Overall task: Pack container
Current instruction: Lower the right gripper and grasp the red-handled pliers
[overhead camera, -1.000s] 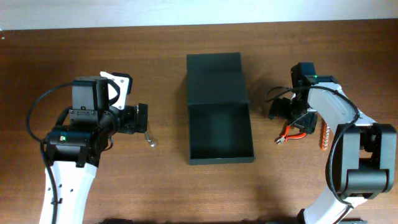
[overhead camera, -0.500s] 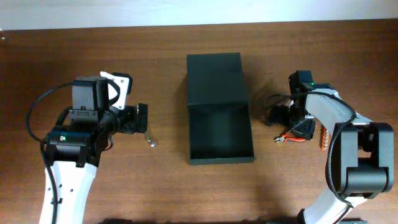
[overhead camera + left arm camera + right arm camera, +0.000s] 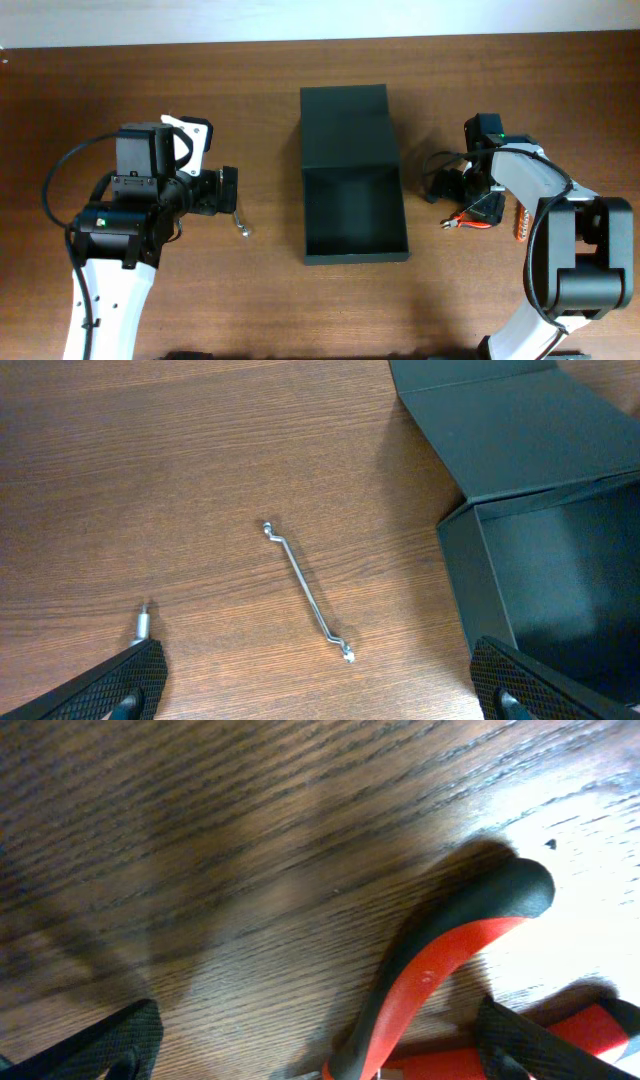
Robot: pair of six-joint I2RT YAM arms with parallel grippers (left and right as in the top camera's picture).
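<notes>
Across the middle of the worktop (image 3: 120, 80), the container (image 3: 355, 215) is being left open, with its lid (image 3: 346, 120) lying flat toward the far edge and nothing yet showing inside

Over the last second the right gripper (image 3: 462, 200) is being brought down and closer over the red-and-black pliers (image 3: 440, 960), which are lying on the wood well to the right of the container, and for the latter half of that second it is being held still there. Its fingers (image 3: 95, 1050) are being kept wide apart, with one handle of the pliers lying between them; nothing is being clamped, and whether a finger is touching a handle cannot be told

No change is being shown by the left gripper (image 3: 229, 192). Its fingers (image 3: 110, 685) are likewise being held apart and empty above a bent metal rod (image 3: 308, 593) that is lying near the container's left wall, with a small metal bit (image 3: 143, 622) beside one finger

A grasp on the pliers is judged as being prepared. With nothing packed, the task is being reckoned as barely begun, and a closing of the right fingers on the handles is being called for next
</notes>
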